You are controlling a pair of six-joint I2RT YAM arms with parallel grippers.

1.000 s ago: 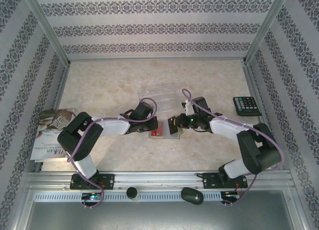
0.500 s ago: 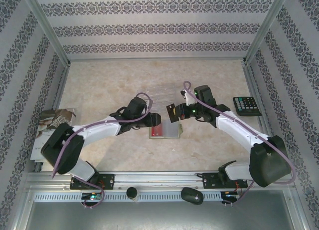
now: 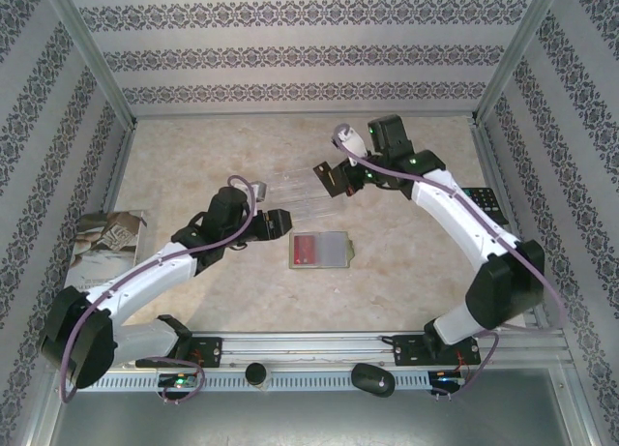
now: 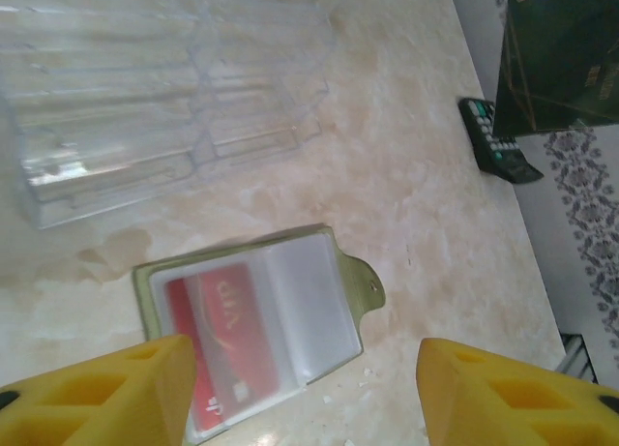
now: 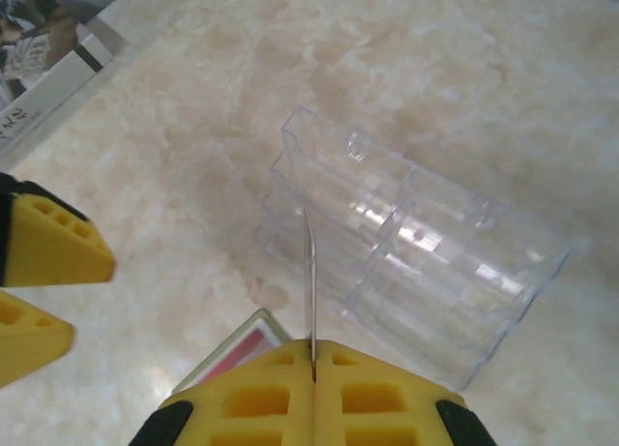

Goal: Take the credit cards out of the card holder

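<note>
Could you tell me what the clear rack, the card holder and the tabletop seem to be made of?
The clear rack looks like rigid glossy plastic, perhaps acrylic: see-through with edge glints. The card holder has a matte olive shell, leather or imitation, and frosted soft-plastic sleeves with the red card showing through. The tabletop is smooth, marble-patterned; stone or laminate is unclear.

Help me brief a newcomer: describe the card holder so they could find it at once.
On the marble-patterned table, look in the near half, about midway across. The card holder lies open and flat there, nearer than the clear plastic organizer. It alone is olive-edged with pale pockets and a red card inside.
</note>
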